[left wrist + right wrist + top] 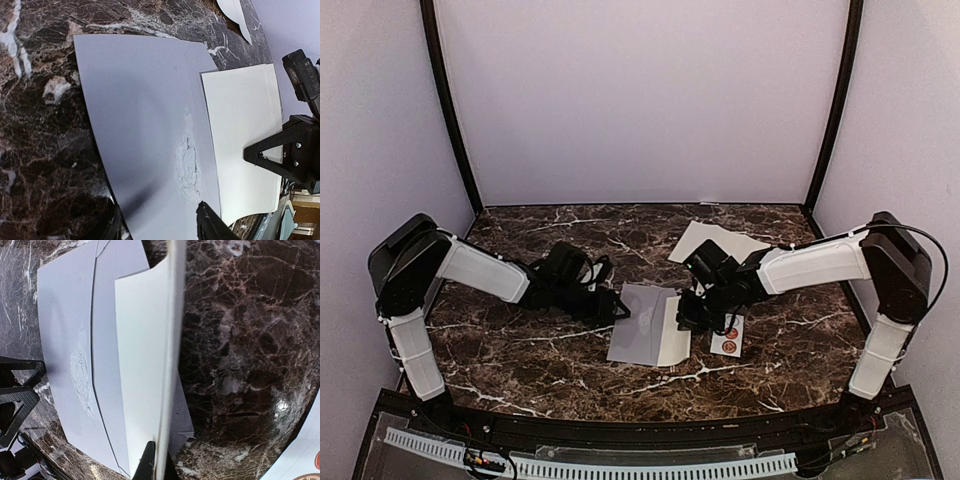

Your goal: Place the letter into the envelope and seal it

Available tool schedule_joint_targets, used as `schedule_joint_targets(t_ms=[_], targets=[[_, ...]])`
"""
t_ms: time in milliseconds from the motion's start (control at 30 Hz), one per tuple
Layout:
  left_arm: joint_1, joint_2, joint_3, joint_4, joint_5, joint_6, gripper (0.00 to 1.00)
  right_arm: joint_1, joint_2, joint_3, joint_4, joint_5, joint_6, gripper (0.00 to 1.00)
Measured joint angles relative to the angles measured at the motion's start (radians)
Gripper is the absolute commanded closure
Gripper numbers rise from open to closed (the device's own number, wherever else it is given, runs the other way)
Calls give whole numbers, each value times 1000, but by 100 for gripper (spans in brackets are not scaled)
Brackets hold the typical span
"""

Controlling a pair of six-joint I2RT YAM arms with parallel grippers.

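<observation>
**A:** Where is the envelope (pixel 638 322) lying, and why are we flanking it?

**B:** It is lying flat in the middle of the table (pixel 520 370), with its flap (pixel 105 340) open toward our right. Our left gripper (pixel 159 227) is hovering at the closed edge with its jaws apart, probably bracing it against sliding.

**A:** And the letter (pixel 142 365)?

**B:** Our right gripper (pixel 156 465) is pinching its outer edge, jaws together on the paper. We are lifting that side so the leading edge is resting on the flap, aimed at the pocket.
</observation>
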Motion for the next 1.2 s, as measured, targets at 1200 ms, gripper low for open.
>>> schedule_joint_targets(t_ms=[1200], targets=[[2,34,31,10,-29,52,57,-32,7,45,-31,-89,-71,100]])
